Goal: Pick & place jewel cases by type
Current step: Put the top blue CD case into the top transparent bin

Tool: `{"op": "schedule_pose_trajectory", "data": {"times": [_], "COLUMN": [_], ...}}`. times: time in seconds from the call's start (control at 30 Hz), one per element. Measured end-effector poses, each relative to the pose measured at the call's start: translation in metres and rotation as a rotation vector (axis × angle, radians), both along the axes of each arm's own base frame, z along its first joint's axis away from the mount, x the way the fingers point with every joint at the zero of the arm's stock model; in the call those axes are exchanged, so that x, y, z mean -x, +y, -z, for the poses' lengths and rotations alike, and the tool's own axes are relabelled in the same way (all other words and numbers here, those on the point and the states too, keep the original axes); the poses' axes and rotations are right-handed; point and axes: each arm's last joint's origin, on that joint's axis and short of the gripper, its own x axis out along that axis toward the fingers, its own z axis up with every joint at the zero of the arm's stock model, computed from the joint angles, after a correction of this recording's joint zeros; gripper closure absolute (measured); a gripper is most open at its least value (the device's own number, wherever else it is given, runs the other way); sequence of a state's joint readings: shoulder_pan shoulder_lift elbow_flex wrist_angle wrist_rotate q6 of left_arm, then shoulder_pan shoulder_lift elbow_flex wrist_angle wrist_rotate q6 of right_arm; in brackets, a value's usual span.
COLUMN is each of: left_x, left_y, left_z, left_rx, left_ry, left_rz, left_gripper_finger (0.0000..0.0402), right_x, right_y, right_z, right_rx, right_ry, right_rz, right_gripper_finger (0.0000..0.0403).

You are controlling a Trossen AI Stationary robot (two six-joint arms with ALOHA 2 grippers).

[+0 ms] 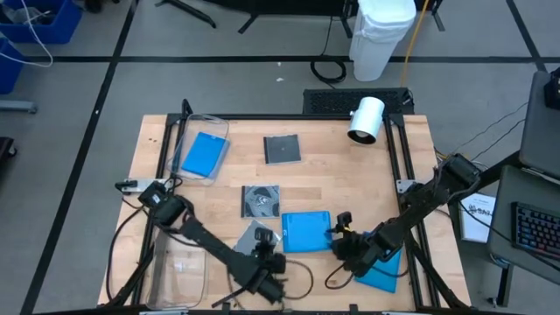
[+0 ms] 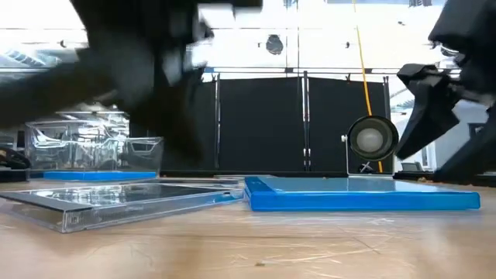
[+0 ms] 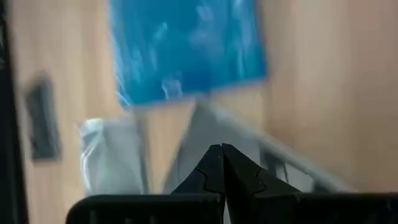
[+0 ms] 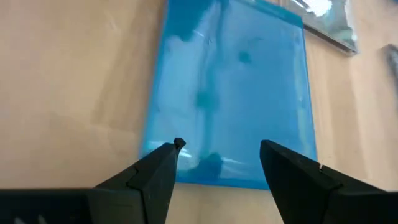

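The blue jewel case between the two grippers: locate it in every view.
High view: blue jewel case, bottom centre, beside the right gripper.
Low view: right of centre, flat on the wood.
Left wrist view: top centre.
Right wrist view: centre, ahead of the open gripper.
Shared landmark: the grey case beside it.

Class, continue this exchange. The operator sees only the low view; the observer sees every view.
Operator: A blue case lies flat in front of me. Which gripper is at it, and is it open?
Observer: The right gripper. It is open and faces the blue case at its edge, without gripping it.
Operator: And the left gripper?
Observer: The left gripper is shut, next to the grey case.
Operator: Is there any blue case I cannot see?
Observer: Yes, a second blue case lies partly under the right arm.
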State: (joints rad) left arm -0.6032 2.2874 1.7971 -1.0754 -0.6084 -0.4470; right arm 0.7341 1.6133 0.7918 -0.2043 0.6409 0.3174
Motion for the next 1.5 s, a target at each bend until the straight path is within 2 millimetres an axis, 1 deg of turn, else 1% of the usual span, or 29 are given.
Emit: {"op": "schedule_pose_trajectory", "data": {"times": [0.1, 0.23, 0.33, 0.43, 0.63, 0.73, 0.83, 0.97, 1.07, 1.23, 1.4, 1.5], "left_x": [-0.012, -0.024, -0.032, -0.038, -0.047, -0.048, -0.049, -0.048, -0.046, -0.046, -0.046, -0.047], "left_y": [0.009, 0.025, 0.036, 0.047, 0.056, 0.059, 0.06, 0.06, 0.06, 0.061, 0.06, 0.059], "left_z": [0.006, 0.022, 0.025, 0.025, 0.025, 0.025, 0.025, 0.025, 0.026, 0.026, 0.025, 0.025], "left_rx": [0.097, 0.184, 0.187, 0.193, 0.199, 0.197, 0.194, 0.192, 0.187, 0.192, 0.191, 0.188], "left_ry": [0.009, -0.003, -0.024, -0.032, -0.058, -0.053, -0.056, -0.048, -0.036, -0.035, -0.035, -0.049], "left_rz": [-0.002, 0.033, 0.041, 0.021, 0.037, 0.041, 0.038, 0.038, 0.029, 0.012, 0.012, 0.019], "left_gripper_finger": [0.0401, 0.0401, 0.0401, 0.0401, 0.0401, 0.0401, 0.0401, 0.0401, 0.0401, 0.0401, 0.0401, 0.0401], "right_x": [0.003, 0.008, 0.013, 0.017, 0.02, 0.018, 0.015, 0.014, 0.012, 0.013, 0.012, 0.005], "right_y": [-0.002, -0.009, -0.018, -0.029, -0.046, -0.048, -0.045, -0.04, -0.038, -0.038, -0.037, -0.033], "right_z": [-0.011, -0.011, -0.005, 0.005, 0.026, 0.03, 0.024, 0.007, -0.007, -0.013, -0.014, -0.022], "right_rx": [-0.077, -0.119, -0.116, -0.137, -0.212, -0.231, -0.194, -0.124, -0.119, -0.13, -0.117, -0.137], "right_ry": [-0.002, 0.08, 0.165, 0.216, 0.16, 0.097, 0.071, 0.016, -0.044, -0.062, -0.067, -0.16], "right_rz": [0.018, 0.066, 0.114, 0.154, 0.173, 0.127, 0.074, 0.035, 0.032, 0.015, -0.009, -0.015], "right_gripper_finger": [0.0181, 0.0181, 0.0181, 0.0181, 0.0181, 0.0181, 0.0181, 0.0188, 0.0198, 0.0206, 0.0207, 0.021]}}
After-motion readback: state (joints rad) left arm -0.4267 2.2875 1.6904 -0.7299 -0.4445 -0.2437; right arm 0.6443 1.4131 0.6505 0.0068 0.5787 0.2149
